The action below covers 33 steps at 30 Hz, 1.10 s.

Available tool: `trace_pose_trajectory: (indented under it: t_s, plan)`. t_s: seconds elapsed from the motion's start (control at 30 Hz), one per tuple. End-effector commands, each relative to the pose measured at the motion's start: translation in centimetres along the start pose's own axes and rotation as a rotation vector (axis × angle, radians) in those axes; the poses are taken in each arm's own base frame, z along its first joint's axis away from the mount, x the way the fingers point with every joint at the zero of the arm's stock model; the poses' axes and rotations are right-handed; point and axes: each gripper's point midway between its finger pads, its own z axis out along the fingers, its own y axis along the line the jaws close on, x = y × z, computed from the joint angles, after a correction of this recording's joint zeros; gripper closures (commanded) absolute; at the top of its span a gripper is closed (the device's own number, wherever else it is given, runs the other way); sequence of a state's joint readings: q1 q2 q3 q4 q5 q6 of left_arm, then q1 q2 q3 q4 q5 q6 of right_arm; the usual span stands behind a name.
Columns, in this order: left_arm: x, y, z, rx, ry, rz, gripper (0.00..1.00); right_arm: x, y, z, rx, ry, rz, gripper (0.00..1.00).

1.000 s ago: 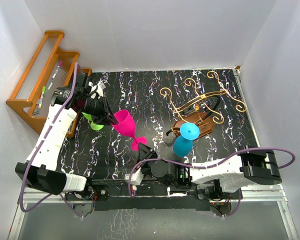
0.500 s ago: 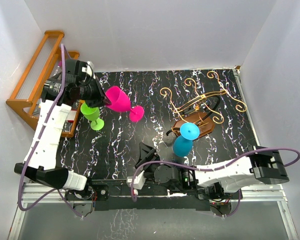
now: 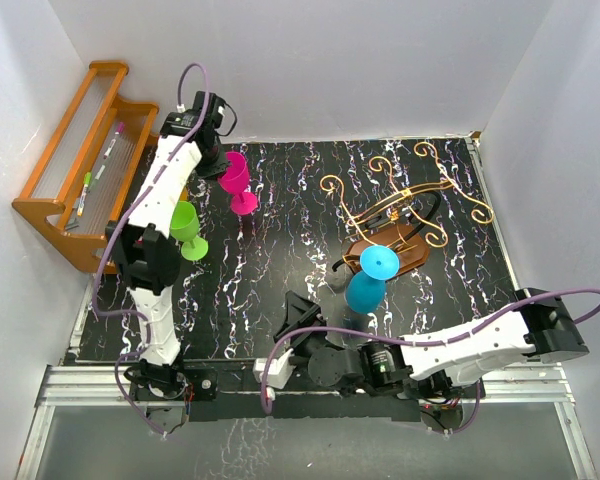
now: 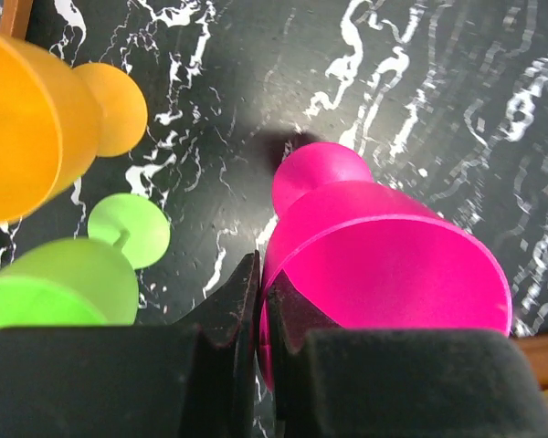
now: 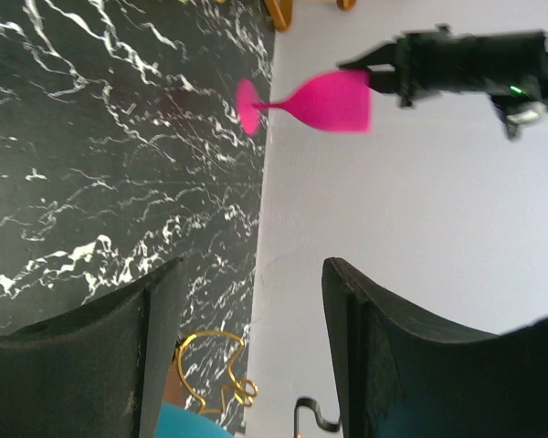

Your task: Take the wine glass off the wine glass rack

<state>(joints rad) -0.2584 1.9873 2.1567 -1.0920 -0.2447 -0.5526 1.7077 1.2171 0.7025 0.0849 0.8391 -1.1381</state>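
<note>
The left arm is stretched long toward 11 o'clock. Its hand (image 3: 219, 168) points down, pinched tight on the rim of the pink glass (image 3: 237, 182). The glass stands upright, well apart from the rack (image 3: 405, 200) at 2 o'clock. A green glass (image 3: 186, 228) is near it. The right arm lies folded low at 6 o'clock, its hand (image 3: 298, 308) spread wide, holding nothing.
</note>
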Motion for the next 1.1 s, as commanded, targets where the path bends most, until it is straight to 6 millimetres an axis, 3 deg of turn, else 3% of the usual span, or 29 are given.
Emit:
trace_pose_trajectory:
  t_s: [0.0,0.17,0.4,0.57,0.77,0.9,1.07]
  plan:
    - [-3.2,2.3,0.7,-0.079,-0.073,-0.061,1.0,-0.5,-3.5,-1.8,0.094,0.034,0.099,0.38]
    - [-5.0,4.7,2.2,-0.137,-0.099,-0.114,1.0,-0.5,-3.4,-2.5,0.108,0.05,0.115,0.38]
    - [-5.4,7.0,4.1,-0.187,-0.081,-0.153,0.99,-0.2,-3.0,-2.9,0.112,0.06,0.141,0.38]
    - [-5.2,6.9,5.0,-0.185,-0.064,-0.153,0.9,-0.1,-3.3,-3.1,0.119,0.058,0.158,0.38]
    - [-5.1,6.6,5.1,-0.156,-0.053,-0.159,0.72,0.1,-3.1,-3.2,0.118,0.062,0.169,0.38]
    - [-5.7,6.3,3.8,-0.126,-0.076,-0.171,0.7,0.0,-2.9,-3.0,0.114,0.063,0.174,0.38]
    - [-7.0,5.6,0.0,-0.036,-0.137,-0.201,0.68,-0.7,-3.2,-2.7,0.117,0.054,0.192,0.38]
